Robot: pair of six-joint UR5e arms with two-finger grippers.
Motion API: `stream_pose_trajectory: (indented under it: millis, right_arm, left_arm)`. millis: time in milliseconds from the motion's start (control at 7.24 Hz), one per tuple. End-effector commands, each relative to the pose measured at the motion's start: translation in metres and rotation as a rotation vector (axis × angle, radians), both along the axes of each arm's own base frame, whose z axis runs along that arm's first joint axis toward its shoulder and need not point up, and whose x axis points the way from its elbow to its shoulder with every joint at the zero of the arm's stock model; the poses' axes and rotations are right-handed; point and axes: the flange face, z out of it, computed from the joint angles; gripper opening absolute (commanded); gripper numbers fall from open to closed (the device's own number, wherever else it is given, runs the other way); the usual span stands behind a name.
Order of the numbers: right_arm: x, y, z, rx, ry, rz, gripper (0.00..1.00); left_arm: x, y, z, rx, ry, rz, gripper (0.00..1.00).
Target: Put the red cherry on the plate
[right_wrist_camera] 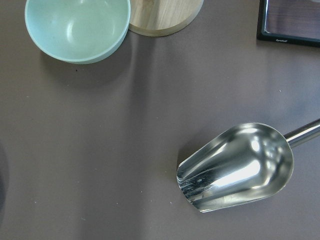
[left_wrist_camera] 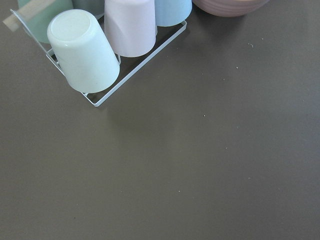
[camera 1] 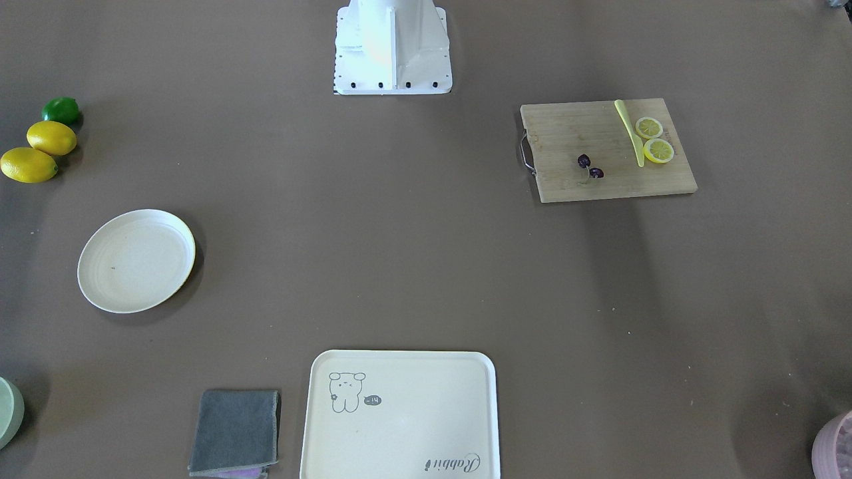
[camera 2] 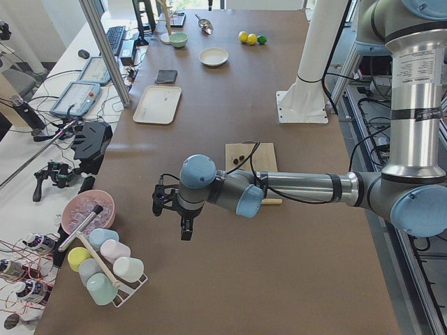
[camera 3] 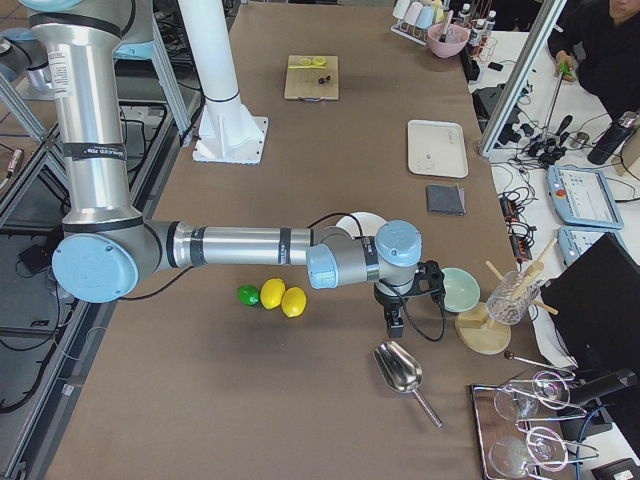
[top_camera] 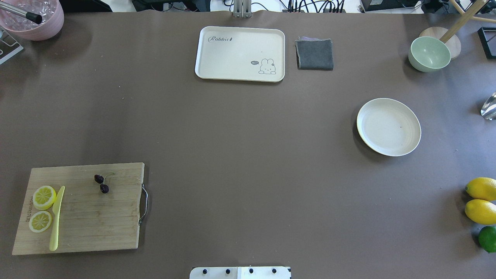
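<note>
The two tiny dark red cherries on a thin green stem (top_camera: 102, 184) lie on the wooden cutting board (top_camera: 89, 221). The round white plate (top_camera: 388, 126) sits well apart. The left gripper (camera 2: 172, 216) and right gripper (camera 3: 412, 300) hang above the table; their fingers are wide open

A pale green bowl (right_wrist_camera: 75, 27) sits at eleven o'clock on the brown table (right_wrist_camera: 100, 165), its rim overlapping a round wooden disc (right_wrist_camera: 167, 17) at twelve. A dark framed panel (right_wrist_camera: 290, 22) is cut off at one o'clock. At four o'clock lies a shiny metal scoop (right_wrist_camera: 237, 167), with its mouth toward eight and its handle running off at three.
</note>
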Motion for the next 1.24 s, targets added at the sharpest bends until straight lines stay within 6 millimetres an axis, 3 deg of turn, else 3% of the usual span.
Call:
stream_pose_trajectory:
  millis: [0, 691, 829, 1105]
  right_arm:
    - [0.0, 0.0, -0.001, 0.0, -0.003, 0.0, 1.0]
    - [-0.004, 0.0, -0.006, 0.011, -0.005, -0.009, 1.0]
    - [-0.009, -0.001, -0.008, 0.017, -0.004, -0.017, 1.0]
    - [-0.034, -0.004, -0.014, 0.03, -0.012, -0.037, 1.0]
  left_arm:
    - [0.0, 0.0, 0.0, 0.0, -0.001, 0.0, 0.98]
    - [0.001, -0.001, -0.005, 0.018, 0.002, 0.003, 0.98]
    - [0.001, -0.001, 0.005, -0.003, 0.001, 0.003, 0.98]
    - [0.004, -0.014, -0.012, 0.041, 0.003, 0.007, 0.98]
